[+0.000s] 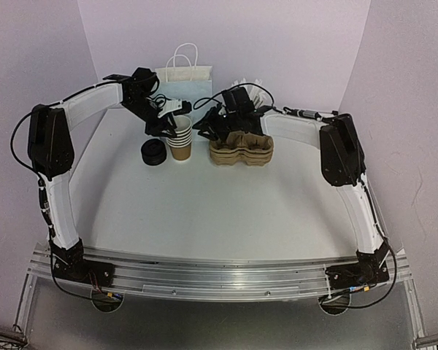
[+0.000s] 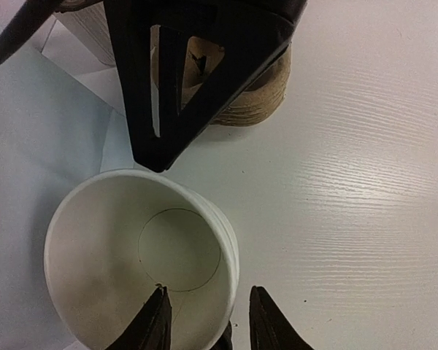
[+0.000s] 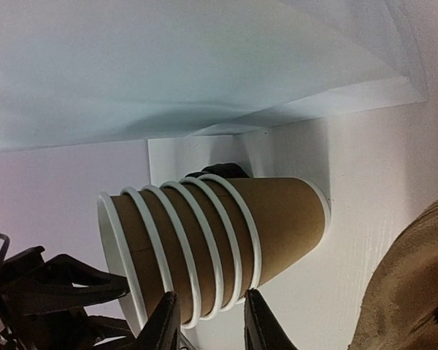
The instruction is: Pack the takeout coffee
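A nested stack of brown kraft cups stands at the back of the table. No single cup with a lid on it is in view. My left gripper hangs over the stack. In the left wrist view it is open and straddles the white rim of the top cup, one finger inside and one outside. My right gripper is open beside the stack. In the right wrist view its tips sit close against the side of the stack, around its lower rims.
A pile of loose black lids lies left of the stack. Stacked brown pulp cup carriers stand to its right, just below my right gripper. A white paper bag stands against the back wall.
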